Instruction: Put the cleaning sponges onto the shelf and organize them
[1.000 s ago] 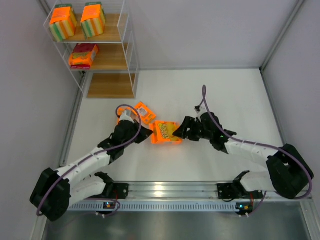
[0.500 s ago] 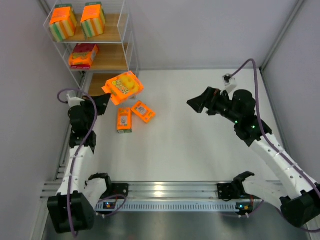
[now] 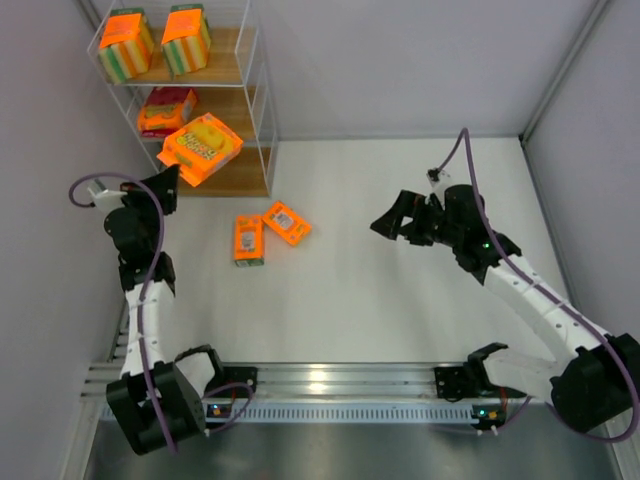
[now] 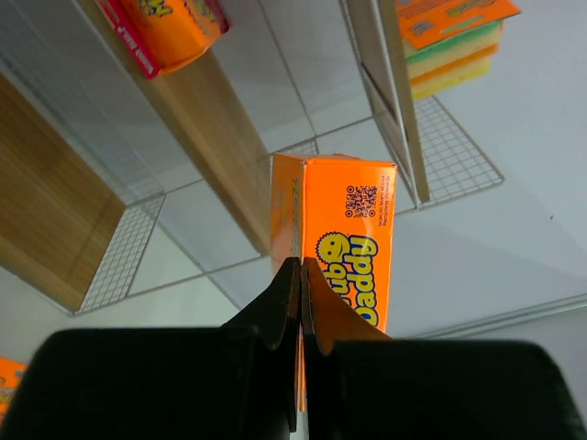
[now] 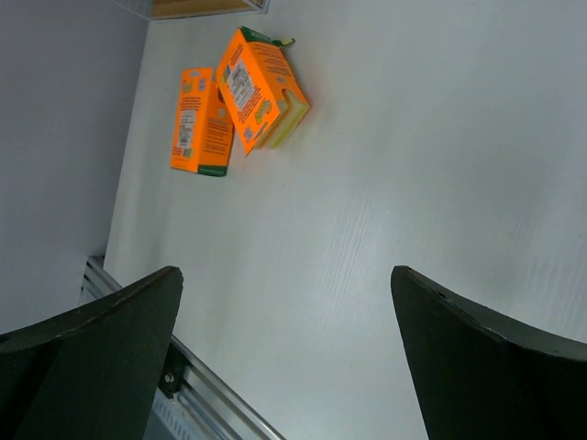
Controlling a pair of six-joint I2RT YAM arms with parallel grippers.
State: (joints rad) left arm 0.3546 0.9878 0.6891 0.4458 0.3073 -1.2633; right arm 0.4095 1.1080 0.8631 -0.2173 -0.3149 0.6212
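My left gripper (image 3: 168, 180) is shut on the edge of a flat orange sponge pack (image 3: 200, 148), held in the air in front of the shelf (image 3: 262, 100) at its middle board. In the left wrist view the fingertips pinch the thin edge of that pack (image 4: 347, 229). Two blocky striped packs (image 3: 125, 45) (image 3: 187, 38) stand on the top board. A flat pack (image 3: 163, 112) lies on the middle board. Two more packs (image 3: 248, 240) (image 3: 287, 223) lie side by side on the table. My right gripper (image 3: 390, 222) hangs open and empty, well to the right of them.
The shelf's bottom board (image 3: 222, 172) is bare. Grey walls close in the left side and the back. A metal rail (image 3: 330, 380) runs along the near edge. In the right wrist view the two table packs (image 5: 200, 119) (image 5: 261, 87) lie far ahead of the gripper (image 5: 284, 302).
My left arm lifted the flat pack from the table's middle and swung it left and up to the shelf. My right gripper opened the rest of the way and drew back to the right.
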